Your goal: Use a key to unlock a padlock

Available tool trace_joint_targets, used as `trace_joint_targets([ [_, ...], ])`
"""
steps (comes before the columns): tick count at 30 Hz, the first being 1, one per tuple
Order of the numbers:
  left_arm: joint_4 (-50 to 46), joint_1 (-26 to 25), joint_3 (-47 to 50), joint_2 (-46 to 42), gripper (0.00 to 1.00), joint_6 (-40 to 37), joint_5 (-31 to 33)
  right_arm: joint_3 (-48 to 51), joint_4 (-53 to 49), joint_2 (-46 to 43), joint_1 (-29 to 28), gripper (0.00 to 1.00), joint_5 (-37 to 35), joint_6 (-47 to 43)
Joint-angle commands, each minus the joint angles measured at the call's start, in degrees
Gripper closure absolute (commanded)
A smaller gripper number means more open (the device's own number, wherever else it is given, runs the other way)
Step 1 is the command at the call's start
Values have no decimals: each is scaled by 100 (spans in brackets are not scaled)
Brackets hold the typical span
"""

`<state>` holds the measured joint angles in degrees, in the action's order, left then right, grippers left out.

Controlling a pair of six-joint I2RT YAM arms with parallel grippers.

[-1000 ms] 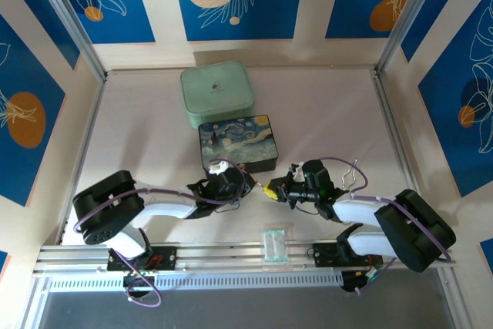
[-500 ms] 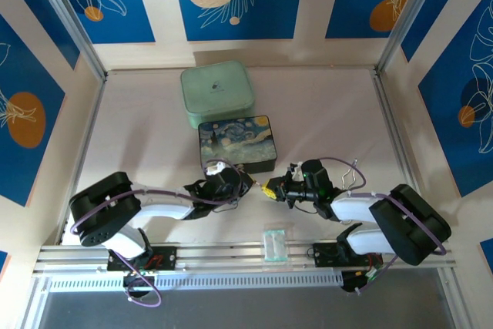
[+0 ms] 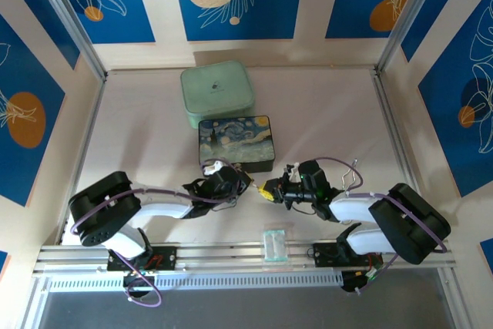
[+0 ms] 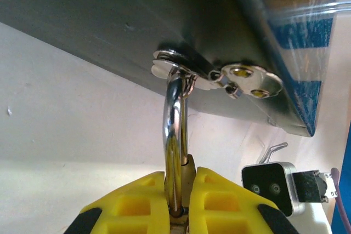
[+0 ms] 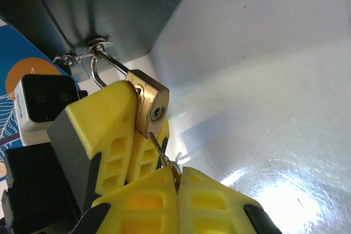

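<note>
Seen from above, the change over the last second is small. The right claw [image 5: 178, 175] has stayed in much the same place, close to the left claw [image 4: 184, 190], which has barely shifted. The two now nearly meet just in front of the Starry Night box [image 3: 236, 142].

The left claw is pinched almost fully together on the brass body of the padlock [image 5: 149, 102]. In its own wrist view, the yellow fingers [image 4: 148, 201] press on either side of the body. The silver shackle [image 4: 174, 124] rises from between them and passes through the hasp [image 4: 219, 78] on the box's front wall. So the padlock hangs from the box, held out at an angle and steadied.

The right claw is squeezed completely together on the head of the small silvery key [image 5: 163, 150]. The blade slants up towards the padlock's underside. Its tip reaches the lower edge of the body, just below the round keyhole [image 5: 158, 113]. I cannot tell whether it has entered, but it looks to be resting against the rim.

My reading is that the approach is over and insertion is the step in hand. The tip probably needs a slight lift to find the slot, and then a push and a turn. The shackle is not yet released.
</note>
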<state>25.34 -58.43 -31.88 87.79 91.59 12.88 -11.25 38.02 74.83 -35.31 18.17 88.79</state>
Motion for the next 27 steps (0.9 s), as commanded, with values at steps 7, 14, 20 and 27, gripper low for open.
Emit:
trace_joint_targets([
  [7, 473, 97, 149, -281, 100, 123, -53, 59, 312, 23, 15, 100, -108, 83],
  [14, 824, 99, 112, -181, 100, 58, -273, -94, 437, 155, -26, 100, -142, 34],
  [20, 968, 95, 130, -108, 100, 94, -389, -109, 368, 185, -56, 100, -236, 39],
  [27, 1201, 48, 148, 49, 100, 225, -571, -80, 464, 100, 15, 100, -354, -2],
])
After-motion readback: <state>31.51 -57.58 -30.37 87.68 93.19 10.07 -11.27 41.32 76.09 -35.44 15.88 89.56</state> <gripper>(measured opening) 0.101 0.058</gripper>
